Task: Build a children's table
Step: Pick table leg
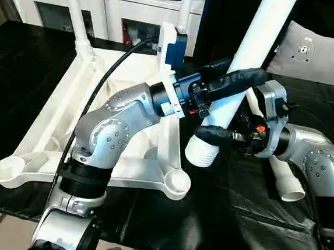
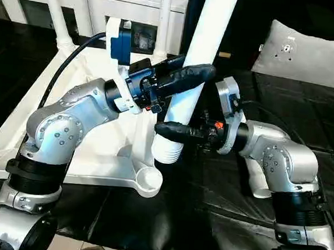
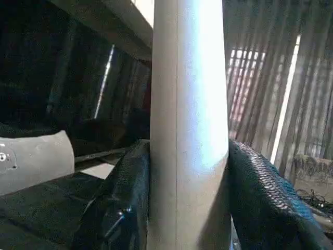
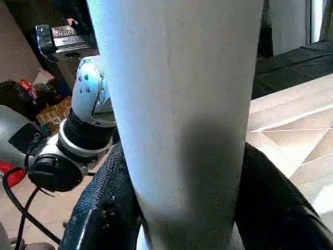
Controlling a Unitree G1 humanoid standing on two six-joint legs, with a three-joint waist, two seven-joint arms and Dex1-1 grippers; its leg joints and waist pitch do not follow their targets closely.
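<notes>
I hold a white leg (image 1: 245,67) tilted, its ribbed lower end just right of the upturned top's (image 1: 126,127) near right corner socket (image 1: 176,184) and above the black-covered table (image 1: 217,223). My left claw (image 1: 232,84) is clenched on the leg higher up; my right claw (image 1: 219,134) is clenched on it lower down, near the ribbed end. In each wrist view the leg sits between that claw's black fingers (image 3: 122,208), (image 4: 104,208), touching both. The top lies ribbed side up on the left of the table, with two legs (image 1: 74,11), (image 1: 184,9) already standing in its far sockets. Another leg (image 1: 285,182) lies loose on the cloth under my right forearm. A grey cushion (image 1: 322,54) sits far right, a white cabinet (image 1: 95,5) far left.
</notes>
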